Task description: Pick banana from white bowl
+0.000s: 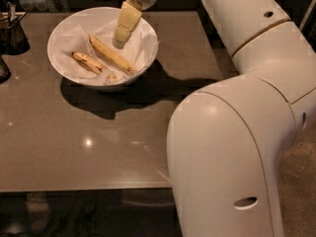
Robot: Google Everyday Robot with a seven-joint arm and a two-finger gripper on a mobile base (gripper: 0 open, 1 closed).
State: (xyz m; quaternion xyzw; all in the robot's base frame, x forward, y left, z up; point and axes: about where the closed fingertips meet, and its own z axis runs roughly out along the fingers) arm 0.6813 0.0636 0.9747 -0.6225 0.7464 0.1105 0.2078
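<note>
In the camera view, the white bowl (129,78) stands at the far left of the table (74,147), lined with crumpled paper. The banana (111,55) lies in it slantwise, with a shorter, browner banana (88,61) to its left. The gripper (120,42) hangs above the bowl, its tip just beyond the banana's middle. Whether it is open or closed, I cannot tell. A dark container (12,33) stands at the far-left edge.

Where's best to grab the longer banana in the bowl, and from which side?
Probably mid-length, from above, closing across the banana: it lies flat and diagonal in the white bowl, apart from the shorter banana. The gripper hangs near its far half.
</note>
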